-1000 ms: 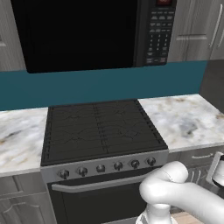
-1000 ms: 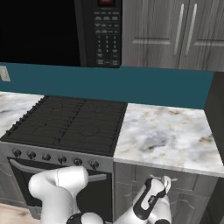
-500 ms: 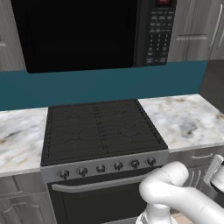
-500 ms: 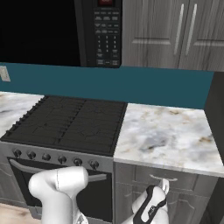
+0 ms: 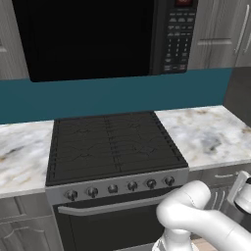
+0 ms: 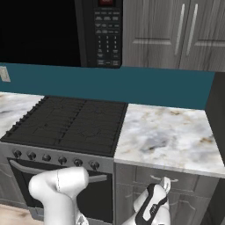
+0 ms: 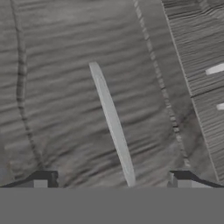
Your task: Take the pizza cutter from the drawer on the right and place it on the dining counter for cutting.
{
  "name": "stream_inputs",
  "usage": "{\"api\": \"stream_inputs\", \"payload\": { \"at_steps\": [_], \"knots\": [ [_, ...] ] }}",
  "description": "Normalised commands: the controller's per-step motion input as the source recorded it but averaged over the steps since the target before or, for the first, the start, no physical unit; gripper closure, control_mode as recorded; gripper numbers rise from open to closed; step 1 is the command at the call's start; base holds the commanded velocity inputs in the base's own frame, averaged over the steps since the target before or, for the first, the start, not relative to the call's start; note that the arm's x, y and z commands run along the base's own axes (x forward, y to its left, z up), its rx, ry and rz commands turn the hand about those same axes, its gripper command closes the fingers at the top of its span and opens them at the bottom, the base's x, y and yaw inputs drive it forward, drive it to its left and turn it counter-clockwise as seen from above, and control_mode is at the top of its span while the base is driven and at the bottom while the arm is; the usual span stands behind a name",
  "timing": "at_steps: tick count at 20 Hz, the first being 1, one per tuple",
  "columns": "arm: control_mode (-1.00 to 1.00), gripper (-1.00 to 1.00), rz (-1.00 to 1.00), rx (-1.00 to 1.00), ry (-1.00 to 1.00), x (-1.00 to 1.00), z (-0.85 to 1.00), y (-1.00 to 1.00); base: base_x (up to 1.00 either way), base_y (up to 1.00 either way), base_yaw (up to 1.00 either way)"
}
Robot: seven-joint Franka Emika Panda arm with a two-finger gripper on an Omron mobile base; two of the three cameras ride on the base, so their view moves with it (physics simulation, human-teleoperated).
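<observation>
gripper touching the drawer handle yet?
Apart. The hand view shows the gripper open, its fingertips standing wide on either side of the drawer handle, grey drawer front showing between each tip and the bar.

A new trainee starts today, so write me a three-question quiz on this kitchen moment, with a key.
1. True or false: the drawer under the right-hand counter is pulled open.
2. The gripper has its jaws: A) open, B) shut and empty, C) shut on a tool.
3. Fill in: in the hand view, the silver ___ runs up from between the fingertips.
Key: 1 false, its front sits closed. 2 A. 3 handle.
</observation>
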Motion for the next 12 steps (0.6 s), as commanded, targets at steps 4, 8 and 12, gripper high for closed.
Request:
{"api": "stream_inputs", "payload": {
  "at_steps": [4, 8, 12],
  "knots": [
    [-1.0, -1.0, 0.0, 0.0, 0.0, 0.26, 0.0, -0.09, 0.0, 0.0, 0.0],
    [-1.0, -1.0, 0.0, 0.0, 0.0, 0.27, -0.07, -0.15, 0.0, 0.0, 0.0],
    [-1.0, -1.0, 0.0, 0.0, 0.0, 0.21, -0.17, -0.2, 0.0, 0.0, 0.0]
  ]
}}
